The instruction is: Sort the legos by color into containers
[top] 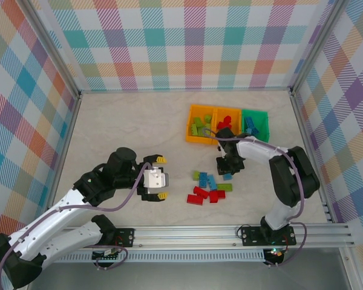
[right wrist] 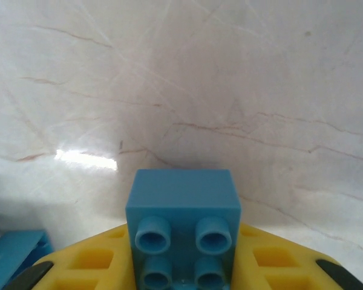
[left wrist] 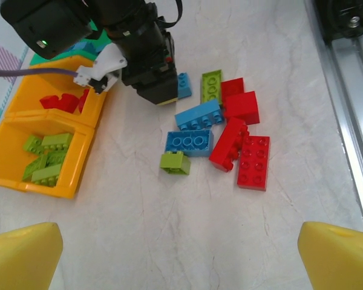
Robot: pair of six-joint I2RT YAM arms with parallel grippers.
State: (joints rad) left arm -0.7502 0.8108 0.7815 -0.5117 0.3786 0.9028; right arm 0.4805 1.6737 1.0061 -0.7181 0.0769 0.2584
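A small light blue lego (right wrist: 183, 193) sits between the yellow fingers (right wrist: 78, 266) of my right gripper (right wrist: 183, 266), which is shut on it just above the marble table. From above, that gripper (top: 227, 171) is at the far edge of the loose pile (top: 207, 187) of red, blue and green legos. The left wrist view shows the held brick (left wrist: 184, 84) under the black gripper (left wrist: 151, 78). Three containers stand behind in a row: an orange one (top: 192, 124) with green bricks, an orange one (top: 216, 115) with red bricks, and a green one (top: 265, 124) with blue bricks. My left gripper (top: 161, 178) stands open to the left of the pile.
Loose pieces include a flat red brick (left wrist: 253, 162), a long blue one (left wrist: 198, 115) and a small green one (left wrist: 175, 162). The metal rail (top: 230, 232) runs along the near edge. Chequered walls close in the table on three sides.
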